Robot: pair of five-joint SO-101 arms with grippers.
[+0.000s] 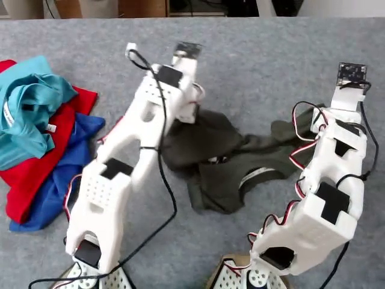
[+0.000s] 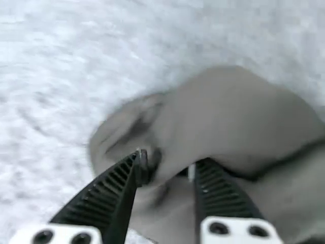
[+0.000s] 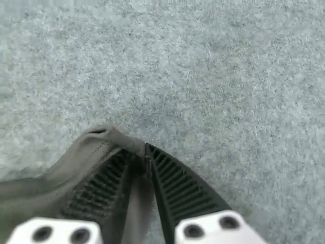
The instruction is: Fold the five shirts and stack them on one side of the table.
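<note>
Right gripper (image 3: 147,151) was clamped on an edge of the olive shirt (image 1: 219,162), which lay crumpled in the middle of the table (image 1: 271,72), while the left gripper (image 2: 167,165) was poised over it with jaws apart. No fold was judged done, and a heap of teal, red and blue shirts (image 1: 42,138) was piled unfolded at one side.

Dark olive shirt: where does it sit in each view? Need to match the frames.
High view: dark shirt mid-table, right of the coloured shirt pile.
Left wrist view: bunched beneath the left gripper, fingers open astride a fold.
Right wrist view: its edge pinched in the shut right gripper.
Shared landmark: the grey table cover, in all three.
</note>
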